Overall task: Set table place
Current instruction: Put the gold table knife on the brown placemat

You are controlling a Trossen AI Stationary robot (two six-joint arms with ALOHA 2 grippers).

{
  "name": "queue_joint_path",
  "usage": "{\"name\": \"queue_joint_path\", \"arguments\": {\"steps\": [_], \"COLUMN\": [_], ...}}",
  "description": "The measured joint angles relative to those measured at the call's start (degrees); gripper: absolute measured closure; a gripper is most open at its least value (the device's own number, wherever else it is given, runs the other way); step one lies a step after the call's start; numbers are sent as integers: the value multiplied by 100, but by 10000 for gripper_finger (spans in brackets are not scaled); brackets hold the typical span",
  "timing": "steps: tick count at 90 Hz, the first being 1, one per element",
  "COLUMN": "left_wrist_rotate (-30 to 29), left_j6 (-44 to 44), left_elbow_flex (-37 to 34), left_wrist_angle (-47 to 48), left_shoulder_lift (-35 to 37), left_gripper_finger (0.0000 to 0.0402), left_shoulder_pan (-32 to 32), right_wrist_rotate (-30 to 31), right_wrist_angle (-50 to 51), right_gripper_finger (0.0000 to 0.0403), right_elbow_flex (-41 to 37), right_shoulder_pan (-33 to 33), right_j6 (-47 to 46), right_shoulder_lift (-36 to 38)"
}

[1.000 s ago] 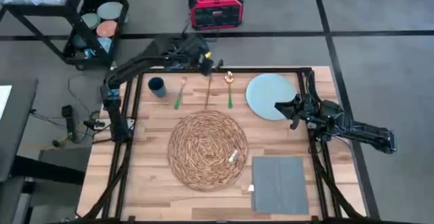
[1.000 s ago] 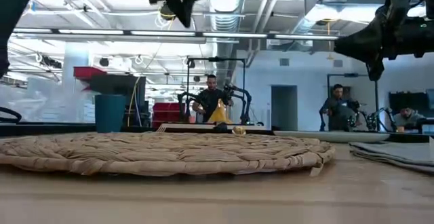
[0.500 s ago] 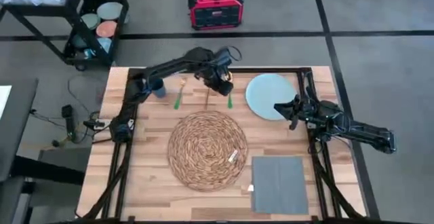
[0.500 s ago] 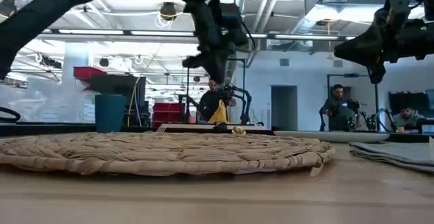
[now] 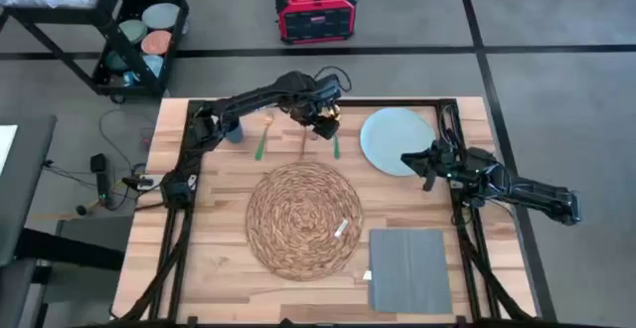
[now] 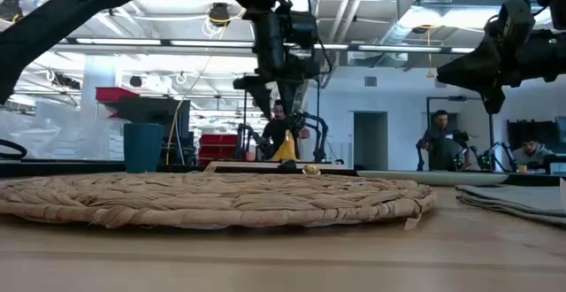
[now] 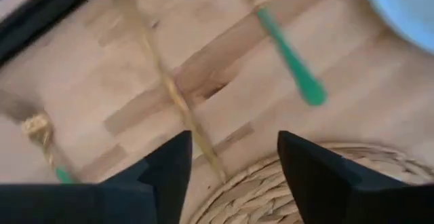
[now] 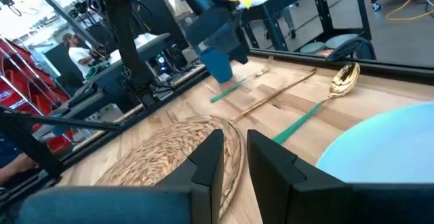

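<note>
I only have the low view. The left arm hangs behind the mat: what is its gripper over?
Observer: From above, the left gripper is over the cutlery row, between the gold-coloured piece and the green-handled spoon.
Operator: Fingers open?
Observer: Yes. The left wrist view shows them spread, with the gold-coloured piece's end between them.
Operator: And the plate?
Observer: The plate lies on the table beyond the mat, not on it, next to the right gripper.
</note>
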State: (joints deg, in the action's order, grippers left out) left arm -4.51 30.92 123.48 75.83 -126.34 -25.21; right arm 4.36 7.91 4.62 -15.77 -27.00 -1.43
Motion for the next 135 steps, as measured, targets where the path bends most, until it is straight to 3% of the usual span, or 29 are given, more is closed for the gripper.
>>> {"name": "queue_joint_path", "arguments": {"steps": [21,40,76,96,116,135], "left_wrist_rotate": [-136,-127,-319,159,169,567], "left_j6": [722,787,806,855,875,954], "left_elbow_flex": [-11,-9,-89,-788,-1041,-1283], "left_wrist_angle": [148,174,313,-7,-429,-701], "left_shoulder_lift": [-532,-940,-967,-914,-892,-857], "left_gripper_finger": [185,184,184,184,184,185], "left_shoulder_pan": [47,127,-232,-8,257,154], "right_wrist_rotate": [-2,-4,-88,-289,-291,-293], "right_wrist_angle": [90,81,111,148,154,163], "right_gripper_finger": [349,349,349,349,349,349], "right_elbow_flex": [-1,-2,-2,-2,-2,-2], "right_shoulder_pan": [0,-1,-2,-2,-2,-2], "right_j6": [0,-2,-11,-17,-13,-204], "right_shoulder_lift": [-2,0,-2,-2,0,-1]}}
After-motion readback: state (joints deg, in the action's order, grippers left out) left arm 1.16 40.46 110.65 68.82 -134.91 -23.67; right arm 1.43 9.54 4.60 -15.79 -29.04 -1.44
